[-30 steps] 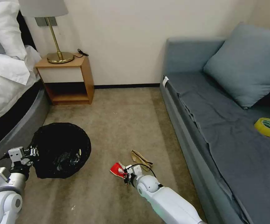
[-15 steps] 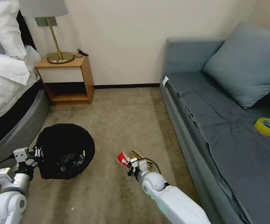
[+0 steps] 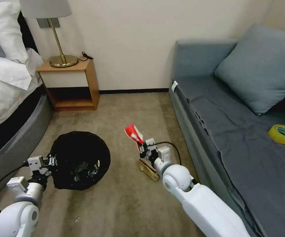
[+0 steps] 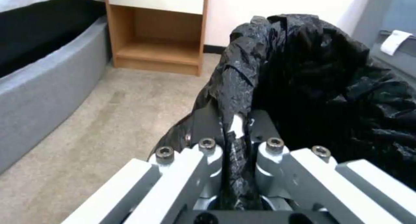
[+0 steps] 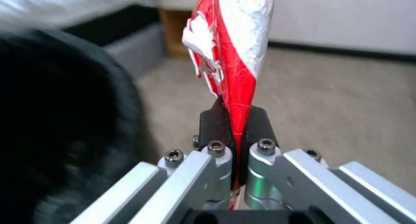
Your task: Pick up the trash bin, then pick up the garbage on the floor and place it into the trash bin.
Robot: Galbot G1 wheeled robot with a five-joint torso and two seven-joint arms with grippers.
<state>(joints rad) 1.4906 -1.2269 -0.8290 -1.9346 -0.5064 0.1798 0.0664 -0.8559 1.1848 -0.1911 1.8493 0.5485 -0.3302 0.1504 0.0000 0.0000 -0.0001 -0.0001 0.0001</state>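
Head view: the trash bin [image 3: 80,159] sits at about 8 o'clock on the carpet, with the left gripper [image 3: 52,161] on its rim. Right gripper [image 3: 142,147] holds the red-and-white packet [image 3: 133,133] up near center, over the tan paper [image 3: 148,167].

Left wrist: jaws clamped on the bin's black bag [image 4: 236,97].

Right wrist: jaws pinched tight on the packet's bottom edge.

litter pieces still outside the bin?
2. Red-and-white packet pinched in the right gripper, lifted off the floor; tan paper on the carpet beneath that arm. Others may be hidden inside the bin.
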